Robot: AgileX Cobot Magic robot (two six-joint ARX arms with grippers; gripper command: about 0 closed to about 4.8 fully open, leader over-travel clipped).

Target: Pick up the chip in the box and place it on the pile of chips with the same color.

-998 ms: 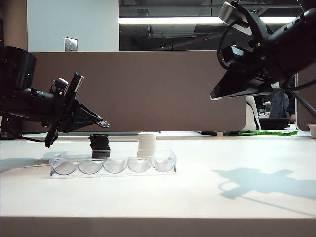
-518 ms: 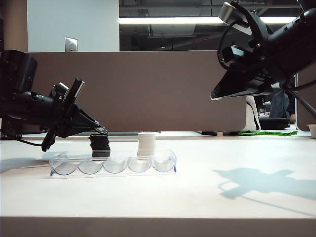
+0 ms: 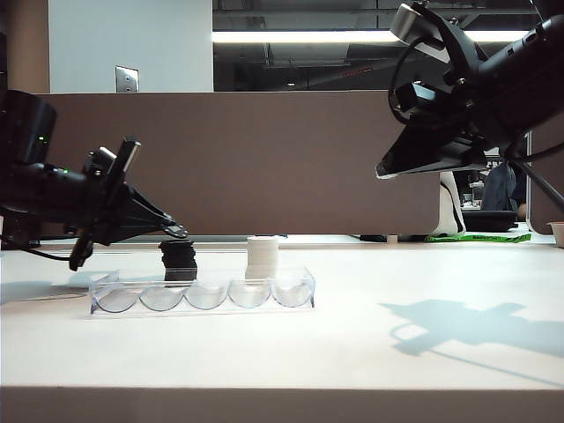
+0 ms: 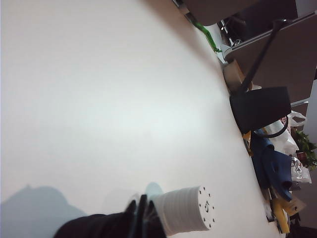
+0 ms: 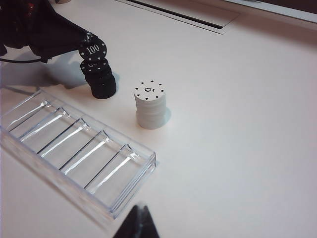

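Note:
The black chip (image 5: 93,49), marked "100", hangs tilted just above the pile of chips (image 5: 101,80), a short uneven black stack. My left gripper (image 5: 85,43) is shut on the chip's edge; in the exterior view this gripper (image 3: 179,233) sits right over the pile (image 3: 179,262). In the left wrist view the left gripper (image 4: 142,214) shows as dark fingertips pinching a thin dark edge. The box (image 5: 74,148), a clear slotted tray, lies in front of the stacks with nothing in it. My right gripper (image 5: 140,218) is shut, held high at the right (image 3: 382,169) with nothing in it.
A taller neat white stack (image 5: 151,105) marked "5" stands right of the black pile, behind the box (image 3: 203,293). A brown partition runs along the table's far edge. Office clutter lies beyond the far right edge (image 4: 277,168).
My left gripper has sunk a little with the chip, ending just over the black pile. The right arm has not moved.

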